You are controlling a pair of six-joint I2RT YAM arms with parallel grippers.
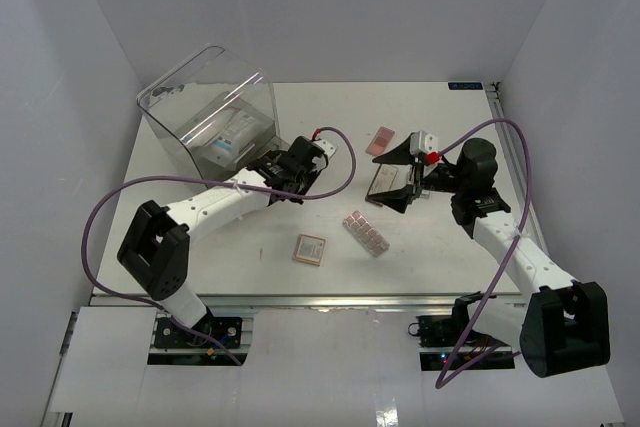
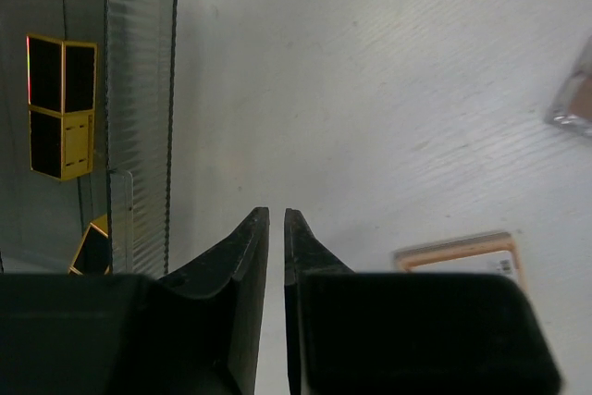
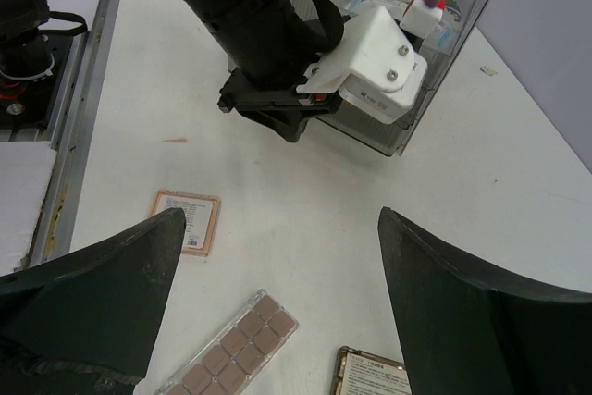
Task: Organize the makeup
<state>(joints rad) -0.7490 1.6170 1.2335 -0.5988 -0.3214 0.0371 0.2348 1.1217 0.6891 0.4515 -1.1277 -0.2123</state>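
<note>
Blurred pinkish item [image 2: 575, 90] cut by right edge, orange-rimmed palette [image 2: 458, 252] partly behind left fingers [image 2: 245, 265], brown palette [image 3: 375, 375] cropped at bottom.

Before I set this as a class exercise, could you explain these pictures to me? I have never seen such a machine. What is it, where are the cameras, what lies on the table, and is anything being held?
Two robot arms are bolted at the near edge of a white table. One picture looks down from above. The other two come from a camera on each wrist, so each shows its own fingers. The left gripper is shut and holds nothing. It is beside a clear box containing sachets and black-gold palettes. The right gripper is open and empty, above a brown palette. Loose on the table lie a pink palette, a pink strip of pans and a small square palette.
</note>
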